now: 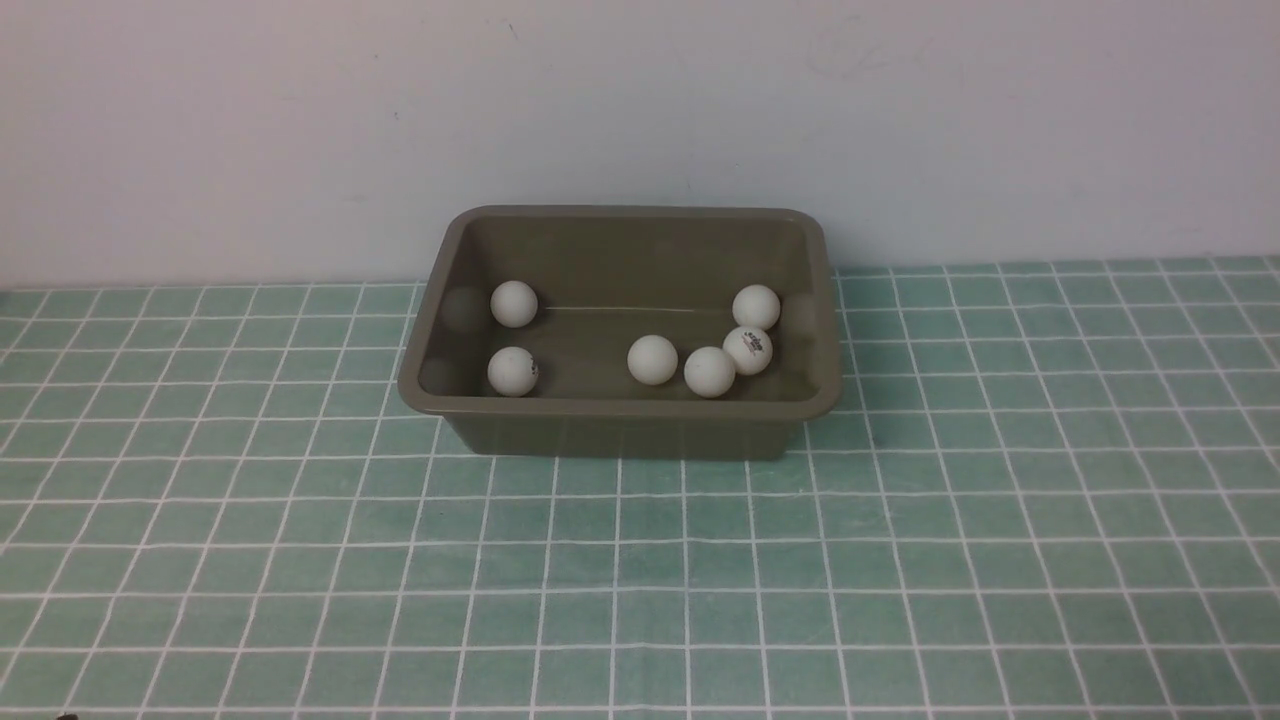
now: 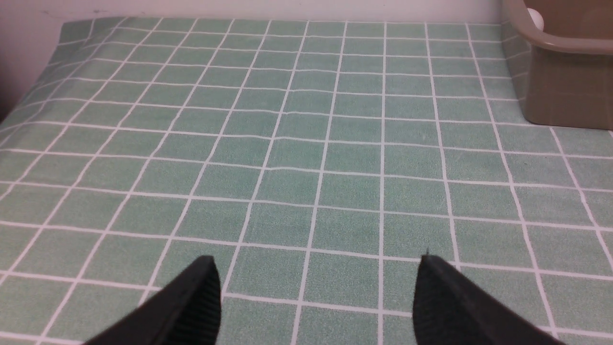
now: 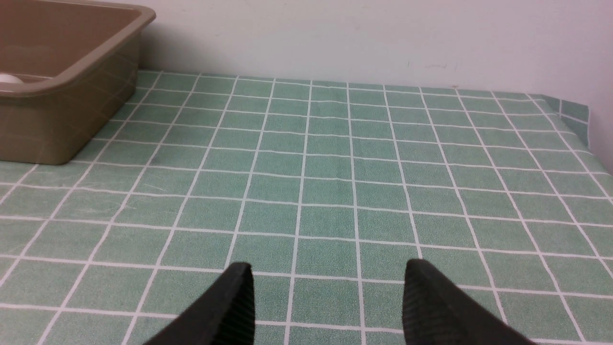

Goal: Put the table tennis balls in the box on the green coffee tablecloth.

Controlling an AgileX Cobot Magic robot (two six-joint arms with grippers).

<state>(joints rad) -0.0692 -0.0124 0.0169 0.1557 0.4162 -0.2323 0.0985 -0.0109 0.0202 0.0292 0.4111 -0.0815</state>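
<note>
Six balls (image 1: 652,359) lie inside the box (image 1: 620,408), none on the cloth (image 1: 640,580) that I can see in any view; I judge the task complete or nearly so, with no ball left to fetch; both my arms are out of the front view, pulled back toward my own side. Left gripper (image 2: 313,294): jaws spread wide, nothing between them, only bare cloth under the gap. Right gripper (image 3: 325,302): jaws also apart, somewhat less wide by my judgement, nothing held, bare cloth beneath. Key relation: the box lies ahead of both grippers and inboard of each; from the left gripper it is forward and toward my right, only its near corner and one ball (image 2: 535,18) peeking over the rim showing in the left wrist view; from the right gripper it is forward and toward my left, with a sliver of one ball (image 3: 8,79) visible inside. Box long axis runs across me, side to side, so each gripper faces one short end obliquely. Neither arm is clearly nearer; the box sits about midway between them, well apart from both. In the box: two balls toward my left end, one near the middle, three clustered toward my right end, two of those touching or nearly so. If any move follows, I would expect only a retreat to rest; risk is low, since nothing is held.
</note>
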